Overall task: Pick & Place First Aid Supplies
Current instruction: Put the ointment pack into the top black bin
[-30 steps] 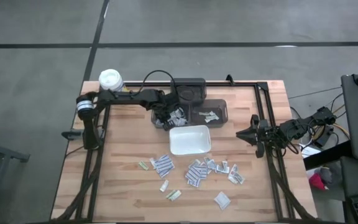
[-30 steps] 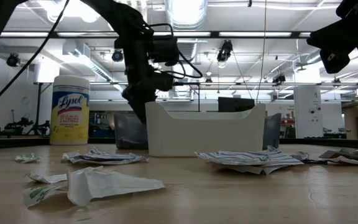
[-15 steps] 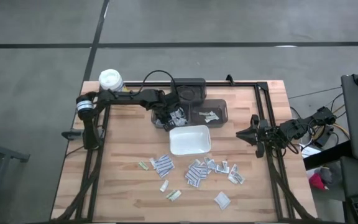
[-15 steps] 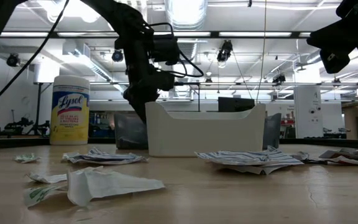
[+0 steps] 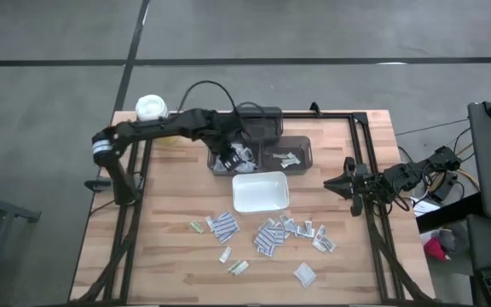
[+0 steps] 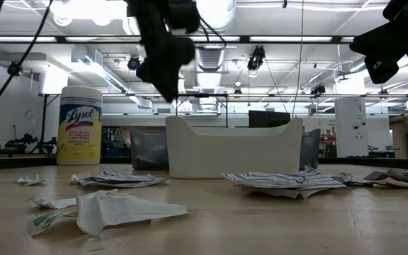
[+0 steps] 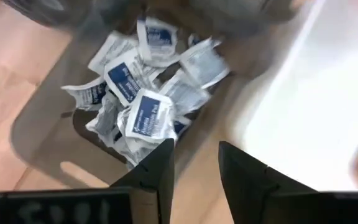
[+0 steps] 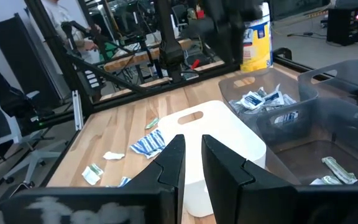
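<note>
High view, packets: loose across lower centre of table; more heaped in grey bin, upper centre.
Left gripper: above that bin, fingers narrowly apart, holding nothing.
Tray: centre, below bins.
Right gripper: right edge; fingers nearly closed.

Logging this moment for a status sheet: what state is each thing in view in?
left gripper: open, empty, above the packet bin
right gripper: fingers slightly apart, empty, waiting at the table's right edge
left clear bin: holds a pile of blue-print packets
right clear bin: holds a few greenish packets
white tray: empty
loose packets: scattered on the table
Lysol canister: upright, lid on
</note>
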Controlling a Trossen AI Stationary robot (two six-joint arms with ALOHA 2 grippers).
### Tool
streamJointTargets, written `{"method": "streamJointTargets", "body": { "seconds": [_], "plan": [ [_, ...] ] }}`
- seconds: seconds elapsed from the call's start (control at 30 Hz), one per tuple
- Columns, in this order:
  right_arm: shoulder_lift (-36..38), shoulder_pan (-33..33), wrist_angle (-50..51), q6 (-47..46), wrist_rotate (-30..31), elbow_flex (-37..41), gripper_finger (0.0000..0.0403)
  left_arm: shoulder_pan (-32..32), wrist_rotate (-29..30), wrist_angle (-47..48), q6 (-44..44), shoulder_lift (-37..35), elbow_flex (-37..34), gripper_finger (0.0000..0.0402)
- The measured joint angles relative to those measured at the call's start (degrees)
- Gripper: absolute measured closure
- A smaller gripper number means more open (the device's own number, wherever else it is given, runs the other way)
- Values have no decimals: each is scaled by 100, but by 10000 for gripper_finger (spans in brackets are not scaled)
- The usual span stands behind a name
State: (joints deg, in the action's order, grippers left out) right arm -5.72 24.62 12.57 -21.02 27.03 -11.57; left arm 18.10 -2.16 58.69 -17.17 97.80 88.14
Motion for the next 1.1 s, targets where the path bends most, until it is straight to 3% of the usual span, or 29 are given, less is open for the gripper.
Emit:
{"method": "streamJointTargets", "body": {
  "seconds": [0.43, 0.77, 0.93, 1.1],
  "plan": [
    [0, -1, -61, -280, -13, 0, 351, -1247, -73, -177, -1364, -1241, 155, 284],
    [-12, 0, -208, -256, -767, -136, 351, -2679, 301, -438, -1830, -1354, 134, 284],
    [-13, 0, -213, -236, -953, -203, 351, -3194, 790, -577, -2566, -1344, -104, 284],
    [-13, 0, -208, -238, -1124, -203, 351, -3640, 828, -1010, -3323, -1342, -552, 284]
  ]
}}
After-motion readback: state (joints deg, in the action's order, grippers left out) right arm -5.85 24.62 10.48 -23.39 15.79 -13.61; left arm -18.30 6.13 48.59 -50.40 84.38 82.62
